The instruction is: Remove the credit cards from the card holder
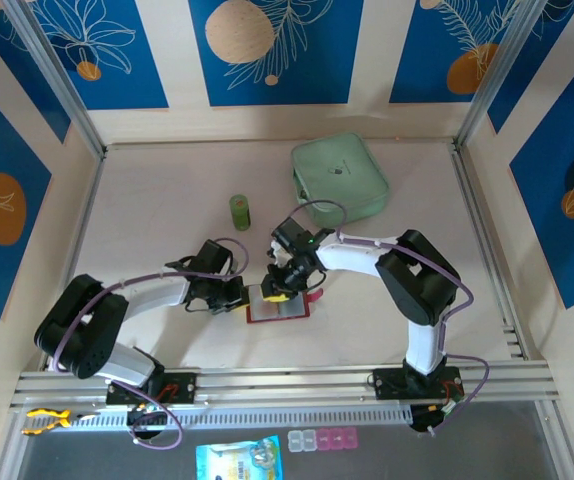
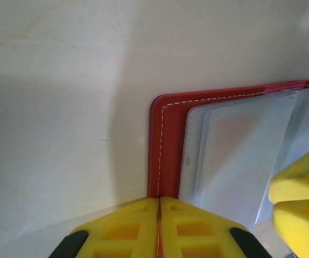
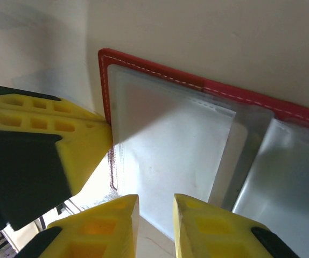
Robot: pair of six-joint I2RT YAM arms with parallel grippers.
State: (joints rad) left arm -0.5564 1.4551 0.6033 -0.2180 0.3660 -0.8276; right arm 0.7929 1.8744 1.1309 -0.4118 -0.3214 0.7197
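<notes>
The card holder lies open on the table, a red cover with greyish clear sleeves facing up. My left gripper is shut on the cover's left edge, and the red stitched rim runs into the seam between its yellow pads. My right gripper hovers low over the left sleeve page with a narrow gap between its fingers, and the sleeve's near edge crosses that gap. The left gripper's yellow finger presses at the cover's left edge, away from the corner. The credit cards are hidden.
A mint-green zip pouch lies at the back right. A small green cylinder stands behind the left gripper. The holder's pink closure tab sticks out to the right. Metal frame rails border the table on both sides.
</notes>
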